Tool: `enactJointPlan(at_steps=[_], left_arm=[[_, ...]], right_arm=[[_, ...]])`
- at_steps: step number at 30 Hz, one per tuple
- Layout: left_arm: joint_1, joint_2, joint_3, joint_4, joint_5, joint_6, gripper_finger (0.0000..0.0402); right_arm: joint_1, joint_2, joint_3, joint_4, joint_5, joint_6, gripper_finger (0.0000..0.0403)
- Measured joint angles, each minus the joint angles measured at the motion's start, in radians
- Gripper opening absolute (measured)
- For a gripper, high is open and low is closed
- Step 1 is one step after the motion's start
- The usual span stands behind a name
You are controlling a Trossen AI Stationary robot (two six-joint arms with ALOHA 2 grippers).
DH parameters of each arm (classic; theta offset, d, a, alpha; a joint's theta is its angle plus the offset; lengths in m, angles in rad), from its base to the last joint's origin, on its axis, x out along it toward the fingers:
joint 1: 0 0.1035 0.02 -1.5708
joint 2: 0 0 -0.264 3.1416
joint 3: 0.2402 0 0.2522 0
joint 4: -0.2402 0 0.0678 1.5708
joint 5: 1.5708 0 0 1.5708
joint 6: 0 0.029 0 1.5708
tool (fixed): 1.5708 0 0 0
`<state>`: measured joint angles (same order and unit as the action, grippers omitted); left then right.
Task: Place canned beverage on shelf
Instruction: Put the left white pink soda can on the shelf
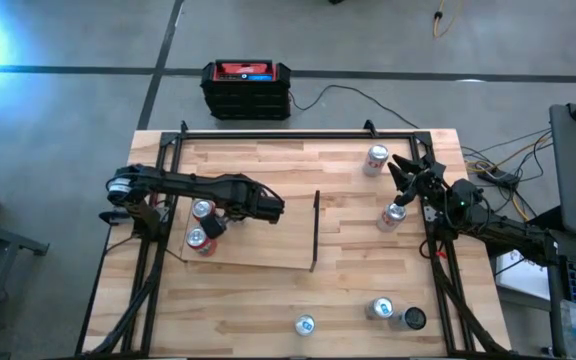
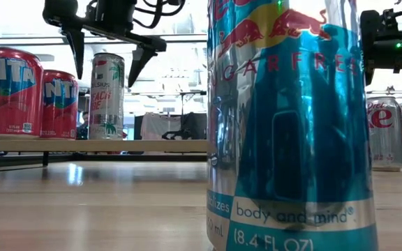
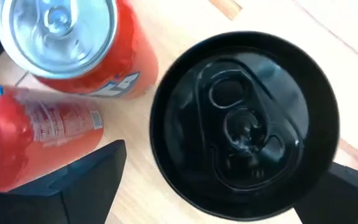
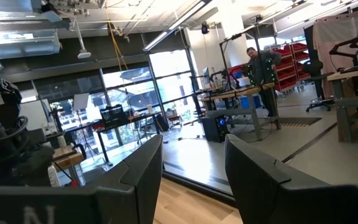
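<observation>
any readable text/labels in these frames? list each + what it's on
"body and mind" and "(8.4 FL OZ)": blue can nearest the low camera.
"NTA", cut off: two red cans on the shelf.
Tall white can: print too blurred.
Silver can: only a red "e".

The table (image 1: 268,310) is pale jointed wood planks, smooth with a soft sheen. The shelf (image 1: 268,245) is similar light wood, matt, its upright bar (image 1: 316,230) black metal. Red cans (image 2: 9,90) are glossy printed metal with bright silver tops (image 3: 58,25). The blue can (image 2: 292,125) is shiny foil-like metal. The black-topped can (image 3: 244,121) has a glossy dark lid. The left gripper's fingers (image 3: 82,186) look matt black plastic.
</observation>
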<state>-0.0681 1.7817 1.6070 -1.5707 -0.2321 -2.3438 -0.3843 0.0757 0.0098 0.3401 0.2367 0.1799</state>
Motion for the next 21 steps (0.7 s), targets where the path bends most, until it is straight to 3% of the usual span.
enactJointPlan(at_steps=[12,21], left_arm=[[-0.006,0.000,-0.020,0.000,-0.104,0.328,0.0382],[-0.047,0.000,-0.053,0.000,-0.227,0.403,0.0380]], right_arm=[[0.000,0.000,0.000,0.000,0.000,0.000,0.0157],[0.000,0.000,0.000,0.000,0.000,0.000,0.0157]])
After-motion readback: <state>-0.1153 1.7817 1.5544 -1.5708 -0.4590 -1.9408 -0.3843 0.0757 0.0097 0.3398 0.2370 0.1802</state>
